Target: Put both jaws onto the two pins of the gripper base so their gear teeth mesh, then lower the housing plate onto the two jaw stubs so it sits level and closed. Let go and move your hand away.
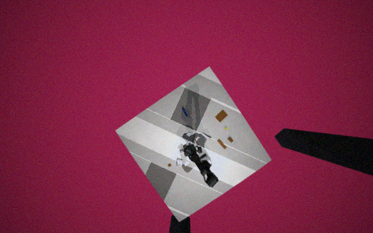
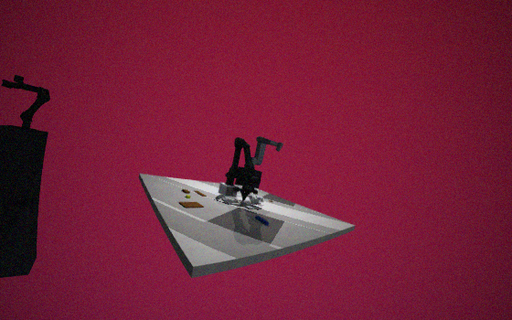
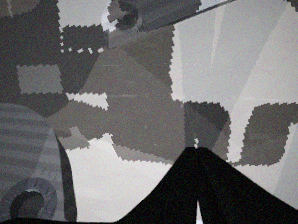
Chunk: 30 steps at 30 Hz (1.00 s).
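Note:
My gripper (image 2: pixel 243 203) (image 3: pixel 194 156) points down with its black fingertips together, shut and empty. In the top view its tips are hidden under the arm. In the wrist view, a grey bar-like part (image 3: pixel 162 17) with a round hole at one end lies beyond the fingertips. A grey ribbed part (image 3: pixel 25 145) with a ring at its lower end is at the left. Several small pale parts lie around the gripper in the top and exterior views. I cannot tell which are the base, jaws or housing plate, nor whether teeth mesh.
A blue bar (image 1: pixel 184 111) (image 2: pixel 261 220), a brown block (image 1: pixel 221 116) (image 2: pixel 191 205), a brown strip (image 1: pixel 222 144) (image 2: pixel 200 194) and a small yellow piece (image 1: pixel 226 128) (image 2: pixel 187 197) lie on the table. A dark stand (image 2: pixel 20 201) bearing another arm is apart from it. Patchy shadows cross the tabletop.

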Tool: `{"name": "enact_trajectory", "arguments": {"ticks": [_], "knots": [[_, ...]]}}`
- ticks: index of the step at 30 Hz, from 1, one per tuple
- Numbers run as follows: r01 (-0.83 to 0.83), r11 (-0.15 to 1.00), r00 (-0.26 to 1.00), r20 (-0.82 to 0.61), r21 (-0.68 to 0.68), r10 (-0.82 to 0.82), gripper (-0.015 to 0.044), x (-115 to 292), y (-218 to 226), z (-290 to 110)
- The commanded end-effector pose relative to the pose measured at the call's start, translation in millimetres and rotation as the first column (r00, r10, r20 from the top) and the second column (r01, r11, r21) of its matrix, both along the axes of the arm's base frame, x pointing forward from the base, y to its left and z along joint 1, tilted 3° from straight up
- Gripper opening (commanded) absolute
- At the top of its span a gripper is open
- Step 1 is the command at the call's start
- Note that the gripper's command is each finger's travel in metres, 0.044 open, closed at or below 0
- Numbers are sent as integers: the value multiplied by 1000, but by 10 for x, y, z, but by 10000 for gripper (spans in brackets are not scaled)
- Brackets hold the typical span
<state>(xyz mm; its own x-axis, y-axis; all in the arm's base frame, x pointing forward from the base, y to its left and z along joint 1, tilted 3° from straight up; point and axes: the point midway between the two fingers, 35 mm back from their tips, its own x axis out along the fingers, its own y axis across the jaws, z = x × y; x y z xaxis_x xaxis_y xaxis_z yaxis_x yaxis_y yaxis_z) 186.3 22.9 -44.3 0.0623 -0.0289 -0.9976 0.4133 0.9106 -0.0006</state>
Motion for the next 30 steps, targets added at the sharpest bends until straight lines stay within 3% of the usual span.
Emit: {"name": "enact_trajectory", "arguments": {"ticks": [1,30], "knots": [[-4,1000,1000,-4,0,4,0,-5,-2,-89],[0,1000,1000,0,1,0,0,72,81,6]]}}
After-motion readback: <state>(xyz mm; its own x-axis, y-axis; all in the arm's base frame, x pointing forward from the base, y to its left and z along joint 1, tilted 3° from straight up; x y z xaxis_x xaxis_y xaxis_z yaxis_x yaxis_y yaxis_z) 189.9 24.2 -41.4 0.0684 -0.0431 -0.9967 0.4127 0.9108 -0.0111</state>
